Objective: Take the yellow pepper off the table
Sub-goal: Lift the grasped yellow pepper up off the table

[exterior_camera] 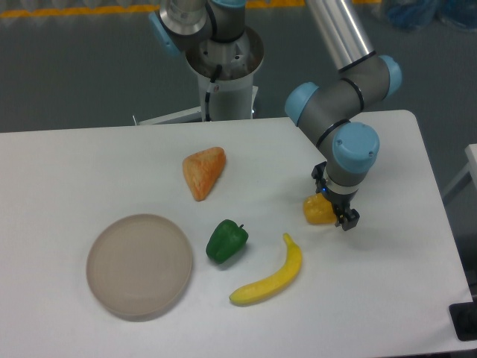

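Observation:
The yellow pepper [316, 211] is a small lumpy yellow-orange piece seen against the right part of the white table [89, 164]. My gripper [335, 208] points straight down and stands right at the pepper, covering its right side. One dark fingertip [349, 219] shows just right of the pepper. The other finger shows at the left side of the wrist. I cannot tell whether the jaws are closed on the pepper, or whether it rests on the table or is lifted.
A yellow banana [270, 274] lies in front of the pepper, to its left. A green pepper [226, 240] sits left of the banana. An orange wedge [203, 171] lies further back. A round grey plate [139, 265] is at the front left. The table's right edge is near.

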